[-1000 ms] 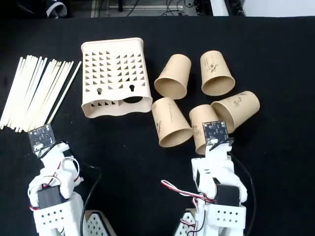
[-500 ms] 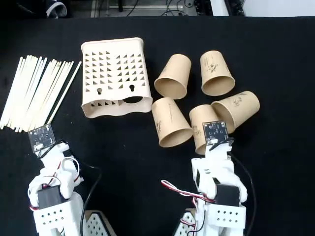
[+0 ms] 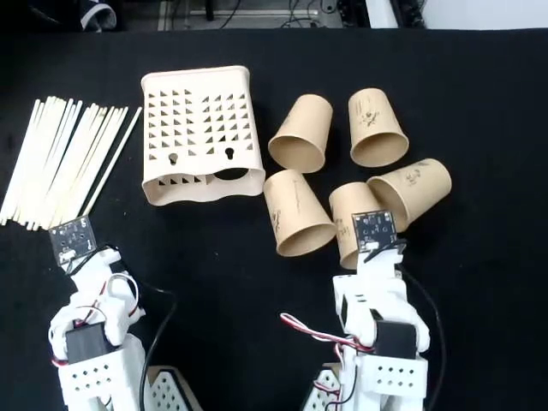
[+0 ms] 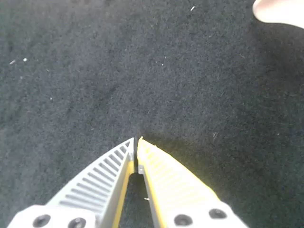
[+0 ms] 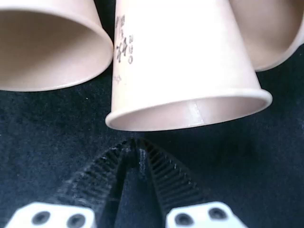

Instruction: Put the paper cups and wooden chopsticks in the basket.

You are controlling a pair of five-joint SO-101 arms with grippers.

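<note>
Tan paper cups (image 3: 301, 133), five of them, lie on their sides in a loose cluster on the black cloth tabletop (image 3: 479, 86) in the high view, all outside the basket. Just beside them is the cream plastic basket (image 3: 201, 133) with triangular holes, lying with a perforated wall facing up. Farther along, well apart from the cups, a fan of pale wooden chopsticks (image 3: 64, 158) lies flat on the cloth next to the basket, also outside it. I see my left arm (image 3: 90, 317) at the near edge below the chopstick ends, and my right arm (image 3: 377, 308) below the cups, its wrist board over the rim of the nearest cup (image 3: 347, 210).

From the left wrist view, the left gripper (image 4: 137, 142), one finger white and one yellow, is pressed together at the tips with nothing between them. It hangs over bare black cloth. A pale shape (image 4: 280, 9) sits at the edge of this view; I cannot tell what it is.

From the right wrist view, the right gripper (image 5: 135, 145) has black ridged fingers pressed together, empty. The open rim of one cup (image 5: 180, 61) lies just beyond the fingertips, not touching them as far as I can see. Two more cups (image 5: 47, 47) (image 5: 270, 33) flank it, one on each side.
</note>
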